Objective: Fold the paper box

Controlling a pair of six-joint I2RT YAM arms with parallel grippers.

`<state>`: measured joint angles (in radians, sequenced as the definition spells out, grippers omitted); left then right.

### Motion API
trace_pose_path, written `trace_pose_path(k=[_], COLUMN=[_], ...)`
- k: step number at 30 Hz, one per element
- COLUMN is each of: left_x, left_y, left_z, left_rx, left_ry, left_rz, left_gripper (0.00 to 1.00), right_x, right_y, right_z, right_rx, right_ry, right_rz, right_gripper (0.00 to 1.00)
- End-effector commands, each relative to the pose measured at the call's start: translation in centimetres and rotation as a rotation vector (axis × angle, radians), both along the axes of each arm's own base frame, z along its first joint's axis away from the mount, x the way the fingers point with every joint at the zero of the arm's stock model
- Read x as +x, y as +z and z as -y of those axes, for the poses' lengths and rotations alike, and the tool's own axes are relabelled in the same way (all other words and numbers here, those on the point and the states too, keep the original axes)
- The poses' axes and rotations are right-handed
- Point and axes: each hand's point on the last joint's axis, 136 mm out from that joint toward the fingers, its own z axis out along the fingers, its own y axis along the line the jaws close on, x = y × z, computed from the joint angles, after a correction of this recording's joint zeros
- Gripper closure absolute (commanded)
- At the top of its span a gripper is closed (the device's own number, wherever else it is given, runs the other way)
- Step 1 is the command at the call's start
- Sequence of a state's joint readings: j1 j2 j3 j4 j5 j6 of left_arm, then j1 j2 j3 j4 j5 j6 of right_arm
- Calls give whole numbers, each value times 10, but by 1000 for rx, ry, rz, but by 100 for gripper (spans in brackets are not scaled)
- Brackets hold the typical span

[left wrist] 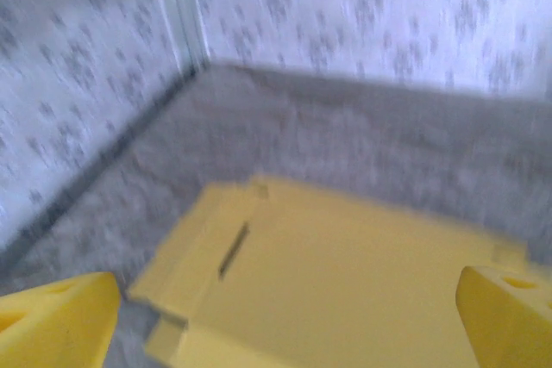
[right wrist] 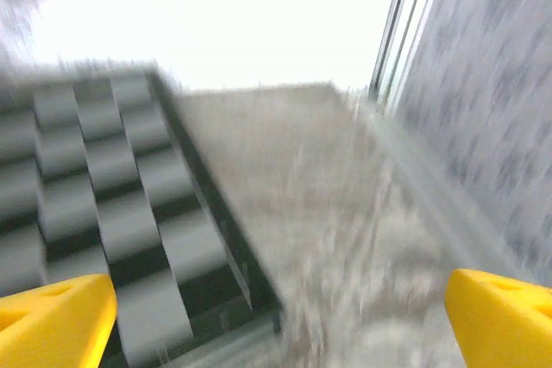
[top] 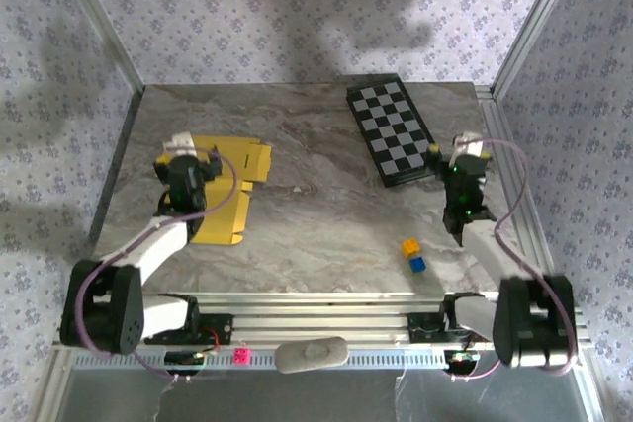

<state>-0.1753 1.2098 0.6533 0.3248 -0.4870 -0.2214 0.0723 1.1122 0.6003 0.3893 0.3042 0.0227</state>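
Paper box (top: 237, 167) lies flat (unfolded) beneath the left gripper (top: 186, 163), whose jaws are spread wide, holding nothing. Right gripper (top: 465, 160) is well apart, also released.

Left arm (top: 163, 239): smooth white rounded shell link between black joint housings.
Right arm (top: 485, 244): same build, a white link running into black joints.
Left base (top: 104, 308): bulky black motor block with rounded edges and an open cut-out.
Right base (top: 529, 323): matching black block.
Left cable (top: 229, 177): thin, pale mauve, running along the arm.
Right cable (top: 514, 200): thin, pale mauve, the same kind.
Left claw (top: 190, 152): black wrist body with whitish parts on top; fingers (left wrist: 56, 321) are bright yellow plastic wedges.
Right claw (top: 465, 152): black body with whitish top; small green lights (top: 456, 171) glow on it; fingers (right wrist: 509, 312) are yellow wedges too.
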Motion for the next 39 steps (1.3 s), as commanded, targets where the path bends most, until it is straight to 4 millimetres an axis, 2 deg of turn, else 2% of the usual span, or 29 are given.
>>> trace_pose_path(k=[1,2,3,4,5,7,8,9,12,15,17,18,20,22,24,26,28,31,33,35,37,39], left_x=[-28,-28,-19,-18,-28,-59,-73,-91,-135,-164,-171,-163,-145,-111,-84,-56,-35,-2,7,9,13,15], left_y=[26,26,17,2,-10,-33,-39,-44,-59,-93,-113,-117,-112,-93,-84,-87,-101,-120,-136,-158,-177,-184], left_z=[-28,-32,-26,-20,-18,-2,5,12,23,31,39,43,42,33,23,15,9,7,8,19,45,76], left_rx=[-354,-453,-582,-720,-810,-931,-961,-971,-1018,-1122,-1196,-1228,-1226,-1130,-992,-902,-845,-799,-768,-807,-881,-913], left_ry=[286,331,283,283,346,451,476,505,551,579,599,571,535,455,410,366,326,238,218,184,115,46], left_rz=[-172,-197,-236,-291,-351,-501,-550,-587,-602,-608,-617,-599,-554,-500,-540,-605,-699,-781,-849,-910,-943,-965], left_gripper=[0,0,0,3,5,9,11,11,13,20,23,27,33,37,42,43,43,50,54,60,62,62], right_x=[-5,-5,-9,-24,-27,7,10,10,8,-3,-13,-18,-26,-30,-28,-27,-26,-29,-28,-28,-30,-32], right_y=[130,139,136,114,95,87,84,83,87,59,29,18,0,-15,-29,-47,-64,-83,-91,-93,-94,-97], right_z=[4,10,18,34,37,1,-14,-33,-106,-174,-214,-230,-257,-279,-293,-307,-322,-342,-345,-342,-333,-322], right_rx=[84,205,352,509,604,691,701,693,640,657,656,655,654,693,751,821,882,958,980,992,983,974], right_ry=[-119,-160,-231,-407,-469,-190,-140,-89,176,376,468,508,567,601,612,608,594,580,555,540,523,501], right_rz=[170,133,37,-77,-157,-262,-285,-294,-321,-461,-585,-629,-706,-763,-818,-893,-949,-991,-1006,-1008,-1004,-1001], right_gripper=[0,0,0,1,1,13,15,16,18,19,21,22,24,24,24,27,30,31,30,31,31,31])
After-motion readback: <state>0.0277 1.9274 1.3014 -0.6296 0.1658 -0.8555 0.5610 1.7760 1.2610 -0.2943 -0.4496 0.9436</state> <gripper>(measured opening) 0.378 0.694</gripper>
